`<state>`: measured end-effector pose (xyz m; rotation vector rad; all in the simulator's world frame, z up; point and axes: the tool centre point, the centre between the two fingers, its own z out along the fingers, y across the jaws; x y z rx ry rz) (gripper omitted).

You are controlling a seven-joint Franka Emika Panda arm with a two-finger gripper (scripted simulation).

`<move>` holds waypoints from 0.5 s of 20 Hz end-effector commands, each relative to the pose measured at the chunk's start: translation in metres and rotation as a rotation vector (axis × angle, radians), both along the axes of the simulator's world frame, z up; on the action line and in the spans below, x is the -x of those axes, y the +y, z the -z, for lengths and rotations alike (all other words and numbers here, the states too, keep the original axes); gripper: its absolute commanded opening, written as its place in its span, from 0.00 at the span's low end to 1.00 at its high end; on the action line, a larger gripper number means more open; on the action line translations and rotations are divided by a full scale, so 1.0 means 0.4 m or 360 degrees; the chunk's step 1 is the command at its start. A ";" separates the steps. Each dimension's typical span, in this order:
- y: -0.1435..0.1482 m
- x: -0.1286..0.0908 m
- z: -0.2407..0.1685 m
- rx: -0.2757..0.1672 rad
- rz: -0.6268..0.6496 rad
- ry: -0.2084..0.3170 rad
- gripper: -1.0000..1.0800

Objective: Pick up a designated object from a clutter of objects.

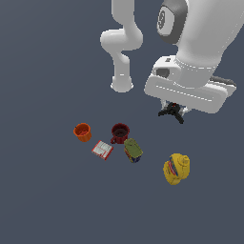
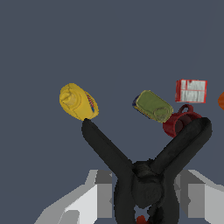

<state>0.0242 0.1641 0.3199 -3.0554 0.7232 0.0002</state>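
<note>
The designated object, a small black clamp (image 1: 172, 111) with splayed thin legs and a tiny red spot, hangs high above the floor, held under the white hand. My gripper (image 1: 172, 106) is shut on it; the hand hides most of the fingers in the exterior view. In the wrist view the clamp (image 2: 146, 175) fills the foreground, its two legs spread in a V, pinched between the grey fingers (image 2: 103, 192). Below lies the clutter of objects: orange cup (image 1: 82, 132), dark red mug (image 1: 119, 133), red-and-white flat box (image 1: 102, 149), green-blue can (image 1: 133, 150) and yellow bottle-like thing (image 1: 176, 168).
The arm's white base (image 1: 122, 84) stands on the dark floor behind the clutter. In the wrist view the yellow bottle (image 2: 78, 101), can (image 2: 153, 106), mug (image 2: 180, 122) and box (image 2: 191, 91) sit far below the clamp.
</note>
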 end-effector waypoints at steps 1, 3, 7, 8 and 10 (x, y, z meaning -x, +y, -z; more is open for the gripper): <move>0.004 -0.022 -0.045 0.0001 0.0001 0.0001 0.00; 0.008 -0.038 -0.077 0.0001 0.0001 0.0001 0.00; 0.014 -0.069 -0.135 0.0002 0.0002 0.0001 0.00; 0.016 -0.075 -0.147 0.0002 0.0002 0.0001 0.00; 0.018 -0.086 -0.168 0.0002 0.0002 0.0001 0.00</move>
